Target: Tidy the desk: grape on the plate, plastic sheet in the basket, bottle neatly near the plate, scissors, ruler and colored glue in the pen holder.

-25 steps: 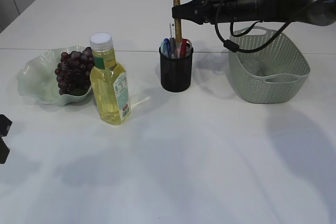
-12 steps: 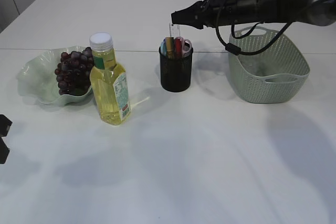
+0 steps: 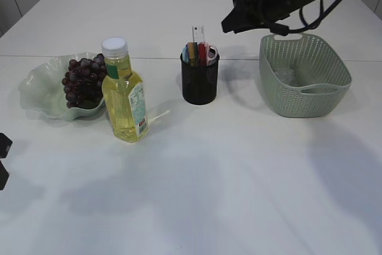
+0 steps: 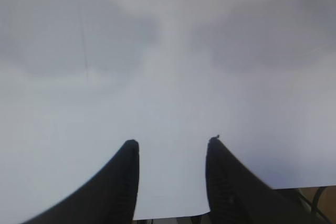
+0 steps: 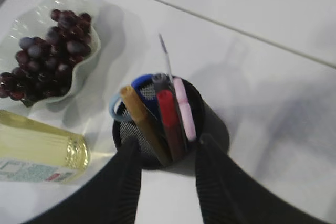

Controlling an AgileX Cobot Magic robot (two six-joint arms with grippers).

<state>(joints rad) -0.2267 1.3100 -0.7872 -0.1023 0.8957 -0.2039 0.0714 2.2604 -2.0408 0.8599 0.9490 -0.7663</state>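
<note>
The black mesh pen holder [image 3: 200,82] stands mid-table with a clear ruler [image 3: 197,33], blue- and pink-handled scissors [image 5: 122,109] and colored glue sticks [image 5: 167,115] in brown and red upright inside it. My right gripper [image 3: 230,25] hovers above and to the right of the holder [image 5: 207,121], open [image 5: 168,141] and empty. Dark grapes [image 3: 83,82] lie on the pale green plate [image 3: 36,88]. Right beside the plate stands the yellow bottle [image 3: 125,100], upright. A glossy plastic sheet [image 3: 291,76] shows faintly in the green basket [image 3: 310,97]. My left gripper [image 4: 172,141] is open over bare table.
The white table [image 3: 239,177] stretches wide in front of the objects. A seam in the tabletop [image 3: 149,58] runs behind the plate and holder. My left gripper [image 3: 2,162] sits at the far left edge of the exterior view.
One second ago my right gripper held the brown glue stick above the pen holder. It has let go, the stick now stands in the holder, and the gripper has moved away to the right.
</note>
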